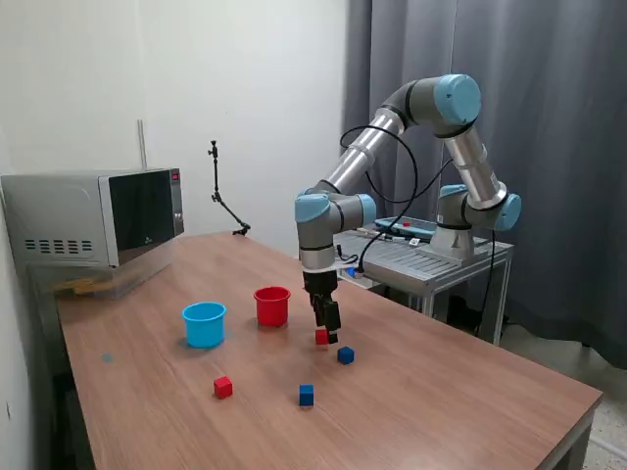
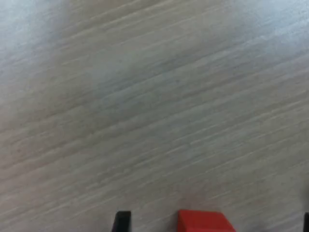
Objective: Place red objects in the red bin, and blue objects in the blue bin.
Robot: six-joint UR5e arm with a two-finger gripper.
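The arm is reaching straight down over the tabletop, its pincer standing open around a red cube without gripping it, near the red cup and well apart from the light-blue cup.

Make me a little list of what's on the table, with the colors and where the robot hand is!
red cup: upright, empty as far as visible
blue cup: upright, to the exterior view's left of the red cup
red cubes: one at the gripper, one near the table's front
blue cubes: two on the table
gripper: down at the table, around a red cube; grip unclear
cubes in cups: none visible
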